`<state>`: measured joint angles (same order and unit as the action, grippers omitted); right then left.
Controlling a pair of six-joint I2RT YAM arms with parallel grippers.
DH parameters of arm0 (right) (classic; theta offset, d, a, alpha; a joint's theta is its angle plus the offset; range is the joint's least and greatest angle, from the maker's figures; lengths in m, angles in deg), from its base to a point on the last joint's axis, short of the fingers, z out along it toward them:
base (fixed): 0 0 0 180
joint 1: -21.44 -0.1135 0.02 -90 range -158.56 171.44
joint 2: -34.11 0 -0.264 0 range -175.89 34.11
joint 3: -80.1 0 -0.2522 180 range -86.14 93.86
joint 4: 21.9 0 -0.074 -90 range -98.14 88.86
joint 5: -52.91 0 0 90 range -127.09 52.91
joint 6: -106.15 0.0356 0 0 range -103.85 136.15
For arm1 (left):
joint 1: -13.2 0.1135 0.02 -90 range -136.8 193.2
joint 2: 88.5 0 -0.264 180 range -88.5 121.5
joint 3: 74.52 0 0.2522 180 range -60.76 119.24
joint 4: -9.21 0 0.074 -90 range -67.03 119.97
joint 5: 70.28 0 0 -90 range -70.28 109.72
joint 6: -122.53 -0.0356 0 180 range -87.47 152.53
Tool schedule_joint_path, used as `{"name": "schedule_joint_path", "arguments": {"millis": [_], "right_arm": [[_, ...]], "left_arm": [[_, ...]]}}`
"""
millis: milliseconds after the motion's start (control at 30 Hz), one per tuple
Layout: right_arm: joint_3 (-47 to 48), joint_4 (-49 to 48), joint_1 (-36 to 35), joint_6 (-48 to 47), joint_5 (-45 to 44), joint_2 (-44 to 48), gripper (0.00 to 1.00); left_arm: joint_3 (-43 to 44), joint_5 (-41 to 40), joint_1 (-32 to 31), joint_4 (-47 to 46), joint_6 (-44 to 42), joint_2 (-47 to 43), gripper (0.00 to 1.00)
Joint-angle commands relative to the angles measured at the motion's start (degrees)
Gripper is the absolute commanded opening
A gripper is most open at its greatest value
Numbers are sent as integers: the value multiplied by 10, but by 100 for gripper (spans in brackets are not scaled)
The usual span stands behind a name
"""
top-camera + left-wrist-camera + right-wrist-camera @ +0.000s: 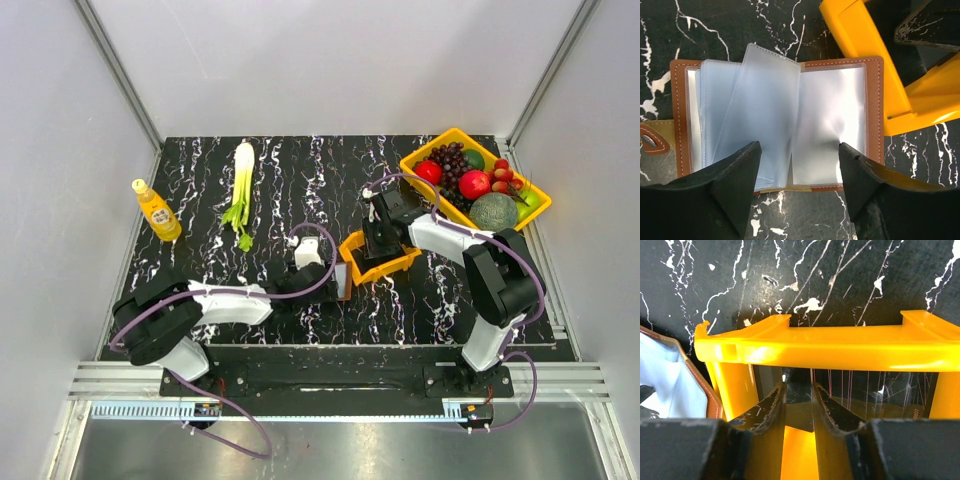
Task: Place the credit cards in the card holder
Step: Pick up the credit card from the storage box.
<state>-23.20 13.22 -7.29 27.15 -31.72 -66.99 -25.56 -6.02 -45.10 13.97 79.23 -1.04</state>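
The brown card holder (874, 100) lies open on the black marble table, its clear plastic sleeves (765, 105) fanned up; it also shows in the top view (345, 282) and at the left edge of the right wrist view (670, 385). My left gripper (799, 146) is open and hovers over the holder's near edge, one finger on each side of the sleeves, holding nothing. Several thin credit cards (850, 390) stand on edge inside the small orange bin (815, 347). My right gripper (799, 386) is down inside that bin, jaws a narrow gap apart, with one card's edge beside the right finger (832, 410).
The orange bin (400, 262) touches the holder's right side (865, 55). A yellow basket (455, 133) of fruit stands at the back right. A leek (243, 170) lies at the back left. An orange drink bottle (157, 210) lies at the left.
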Motion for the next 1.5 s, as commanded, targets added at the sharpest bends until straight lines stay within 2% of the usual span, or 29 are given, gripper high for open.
{"name": "schedule_joint_path", "arguments": {"millis": [0,233,400,500,567,667,1033,1467], "right_arm": [[-4,-35,4,15,37,35,32],[-7,-39,5,16,52,74,30],[-5,-43,5,17,73,70,29],[-8,-43,8,34,19,63,35],[-4,-42,19,42,15,48,37],[7,-38,37,44,33,22,41],[6,-63,38,49,127,-3,42],[6,-83,38,60,192,-6,33]], "left_arm": [[24,39,11,-7,-12,24,68],[29,48,12,-8,-13,40,68],[34,54,12,-10,-13,47,68],[35,55,12,-9,-14,48,68],[32,56,12,-9,-14,47,68],[33,59,12,-10,-16,47,68],[35,59,14,-9,-17,50,68],[38,68,17,-12,-19,58,67]]}}
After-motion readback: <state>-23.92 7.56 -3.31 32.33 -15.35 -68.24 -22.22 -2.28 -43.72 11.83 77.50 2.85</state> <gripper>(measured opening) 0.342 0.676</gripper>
